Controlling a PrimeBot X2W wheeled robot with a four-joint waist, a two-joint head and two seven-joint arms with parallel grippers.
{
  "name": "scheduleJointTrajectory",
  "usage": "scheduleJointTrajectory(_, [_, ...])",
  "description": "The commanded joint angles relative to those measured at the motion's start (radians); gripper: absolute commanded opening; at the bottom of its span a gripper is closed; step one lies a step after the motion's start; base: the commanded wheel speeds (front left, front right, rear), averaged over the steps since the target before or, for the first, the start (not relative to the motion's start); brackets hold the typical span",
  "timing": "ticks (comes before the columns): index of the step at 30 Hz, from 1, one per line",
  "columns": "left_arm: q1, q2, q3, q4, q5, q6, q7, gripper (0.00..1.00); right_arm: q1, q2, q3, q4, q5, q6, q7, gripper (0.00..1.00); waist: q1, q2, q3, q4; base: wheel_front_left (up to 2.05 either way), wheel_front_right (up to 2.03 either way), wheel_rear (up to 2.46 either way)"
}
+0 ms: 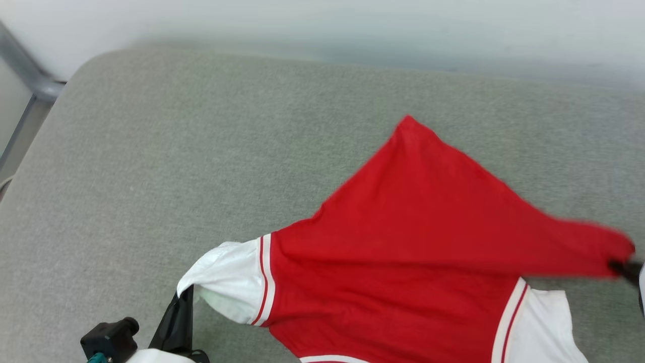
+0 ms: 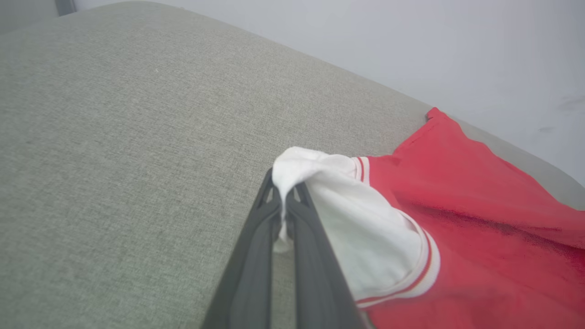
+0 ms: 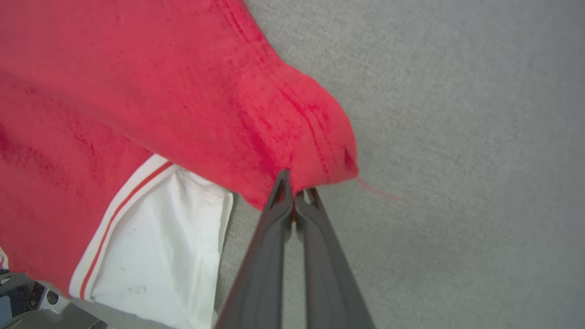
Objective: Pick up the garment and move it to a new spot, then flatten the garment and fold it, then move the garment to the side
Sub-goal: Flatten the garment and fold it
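The left claw [image 2: 285,192] pinches a white sleeve [image 2: 361,224] of the garment [image 1: 403,252]; the right claw [image 3: 296,185] pinches its red corner [image 3: 320,146]. It looks half spread; folding is not yet done.

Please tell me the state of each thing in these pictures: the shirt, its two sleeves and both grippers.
Shirt: unfolded, pulled between both grippers, not flat yet.
Left gripper: shut on the white sleeve.
Right gripper: shut on a red corner of the shirt.
Other sleeve: free, lying on the grey cushion.
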Motion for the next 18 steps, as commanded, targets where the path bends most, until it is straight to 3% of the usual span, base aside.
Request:
scheduleJointTrajectory(1, [0.013, 0.007, 0.003, -0.006, -0.002, 0.006, 0.003, 0.0, 0.054, -0.005, -0.016, -0.013, 0.005, -0.001, 0.012, 0.0, 0.0001, 0.0, -0.028, -0.027, 0.0, 0.0, 0.0])
scheduleJointTrajectory(10, [0.039, 0.022, 0.005, -0.009, -0.008, 0.01, 0.011, 0.0, 0.393, 0.051, -0.082, -0.022, 0.005, -0.001, 0.077, 0.0, 0.0001, 0.0, -0.05, -0.052, 0.0, 0.0, 0.0])
scheduleJointTrajectory(16, [0.038, 0.026, 0.001, -0.004, -0.01, 0.008, 0.012, 0.0, 0.465, 0.1, -0.088, -0.012, 0.008, -0.001, 0.048, 0.0, 0.0001, 0.0, -0.05, -0.058, 0.0, 0.0, 0.0])
scheduleJointTrajectory(17, [0.038, 0.027, 0.0, -0.002, -0.01, 0.008, 0.012, 0.0, 0.458, 0.107, -0.097, -0.014, 0.004, -0.001, 0.033, 0.32, 0.0001, 0.0, -0.051, -0.058, 0.0, 0.0, 0.0])
scheduleJointTrajectory(18, [0.038, 0.028, -0.001, -0.001, -0.01, 0.008, 0.013, 0.0, 0.447, 0.113, -0.109, -0.021, -0.004, -0.001, 0.018, 1.0, 0.0001, 0.0, -0.052, -0.059, 0.0, 0.0, 0.0])
